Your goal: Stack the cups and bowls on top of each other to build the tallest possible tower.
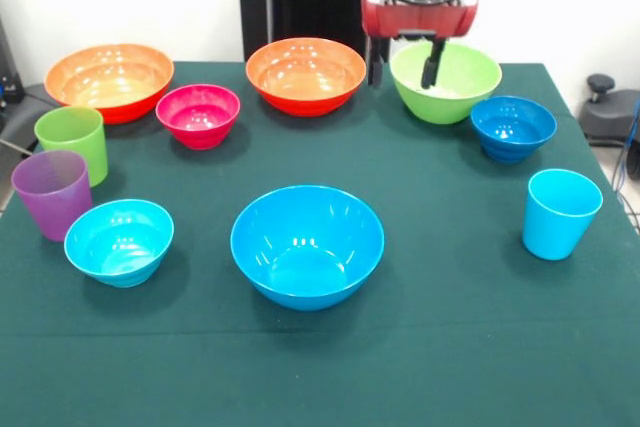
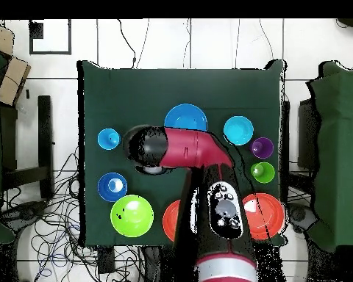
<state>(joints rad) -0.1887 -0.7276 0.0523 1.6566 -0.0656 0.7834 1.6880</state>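
At the top of the front view, the gripper [image 1: 405, 62] is hanging with its two fingers spread apart, holding nothing, high above the open cloth, well in front of the green bowl [image 1: 447, 82]. Nothing is stacked: every bowl and cup is sitting alone on the green cloth [image 1: 450, 347]. The big blue bowl [image 1: 307, 245] is sitting at centre, a cyan bowl [image 1: 119, 241] to its left, the light blue cup [image 1: 559, 213] at right. The purple cup [image 1: 52, 193] and green cup [image 1: 72, 142] are standing at left.

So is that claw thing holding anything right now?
Gripper: open and empty, hanging well in front of the lime green bowl at the table's far side.
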